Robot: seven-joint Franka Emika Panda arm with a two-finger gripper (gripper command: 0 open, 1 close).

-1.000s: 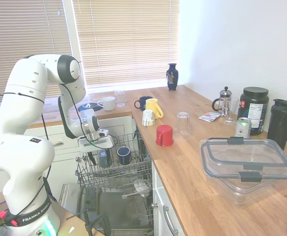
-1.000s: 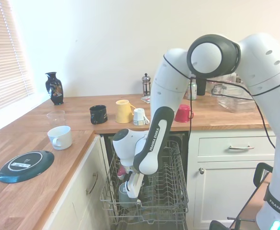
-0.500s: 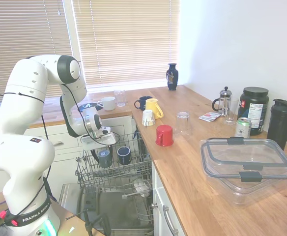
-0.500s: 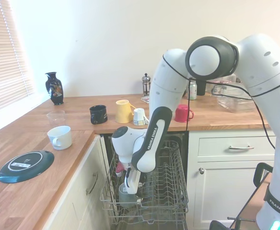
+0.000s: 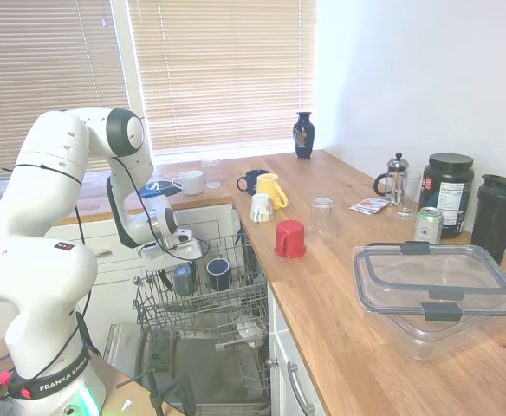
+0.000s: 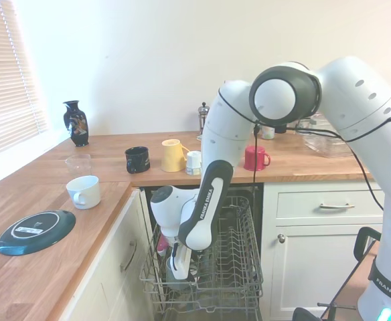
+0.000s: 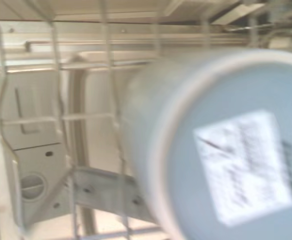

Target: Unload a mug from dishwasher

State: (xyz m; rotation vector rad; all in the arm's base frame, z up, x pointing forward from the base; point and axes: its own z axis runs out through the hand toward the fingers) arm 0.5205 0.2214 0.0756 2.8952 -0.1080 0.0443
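The mug, small and slate grey-blue, stands in the pull-out wire rack of the open dishwasher. My gripper reaches down into the rack right at the mug and looks open, its fingers close around the mug's top. From the other side the gripper hides most of the mug. Up close in the wrist view, the mug is a blurred grey-blue cylinder with a pale label on its end, wire bars beside it.
A dark navy mug sits in the rack right beside the grey one. On the wooden counter stand a red mug, a glass, a yellow mug and a clear lidded box.
The arm's elbow has swung lower and the wrist has turned, bringing the gripper lower onto the mug. The mug has not moved in the rack.
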